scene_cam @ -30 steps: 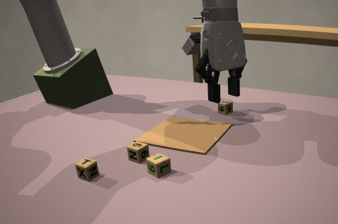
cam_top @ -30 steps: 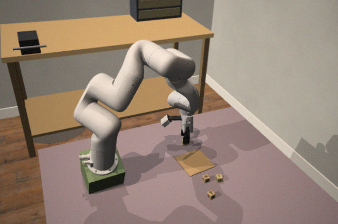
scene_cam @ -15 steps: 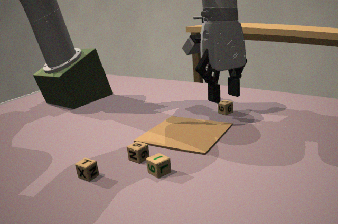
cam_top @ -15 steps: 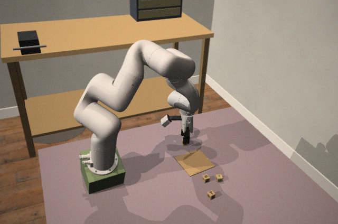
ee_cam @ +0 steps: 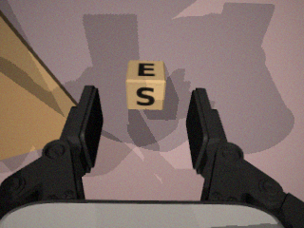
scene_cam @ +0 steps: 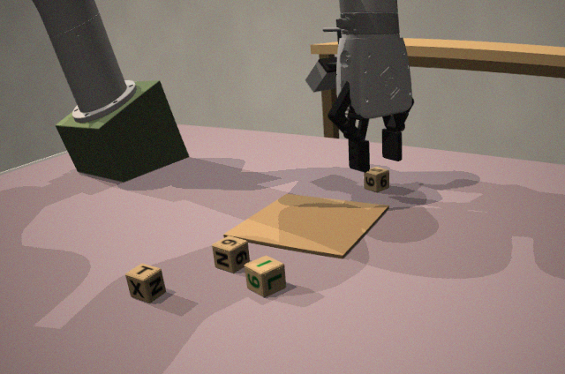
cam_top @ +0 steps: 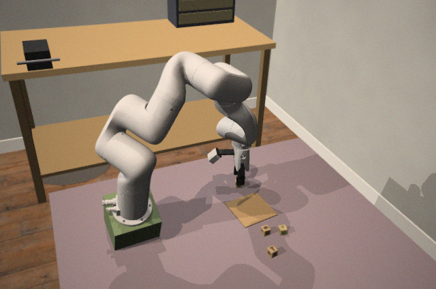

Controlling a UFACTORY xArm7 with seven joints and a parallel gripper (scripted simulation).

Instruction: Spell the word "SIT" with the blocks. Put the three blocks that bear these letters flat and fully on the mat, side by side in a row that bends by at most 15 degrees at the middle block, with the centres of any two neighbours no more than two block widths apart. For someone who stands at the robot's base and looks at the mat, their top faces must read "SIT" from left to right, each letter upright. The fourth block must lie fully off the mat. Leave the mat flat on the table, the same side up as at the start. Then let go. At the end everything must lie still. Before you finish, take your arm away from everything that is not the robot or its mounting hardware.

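Observation:
The S block [scene_cam: 376, 179] [ee_cam: 145, 95] stands off the mat [cam_top: 246, 220] [scene_cam: 319, 228] [ee_cam: 19, 114], beyond its far edge in the exterior view. In the wrist view S appears to be its top face and E a side. My gripper [cam_top: 240, 184] [scene_cam: 375, 162] [ee_cam: 144, 104] is open and empty just above it, its fingers on either side in the wrist view. The T block [cam_top: 272, 251] [scene_cam: 145, 283] lies T up. The I block [cam_top: 283, 230] [scene_cam: 265, 275] lies with green I up. The fourth block [cam_top: 266, 230] [scene_cam: 230, 254] shows 6 or 9 on top and N on a side.
These three blocks lie off the mat on the near side in the top and exterior views. The fourth block is between the mat and the T block, close to the I block. My green base [cam_top: 137, 231] [scene_cam: 131, 142] stands left of the mat. A wooden workbench [cam_top: 116, 41] stands behind the arm.

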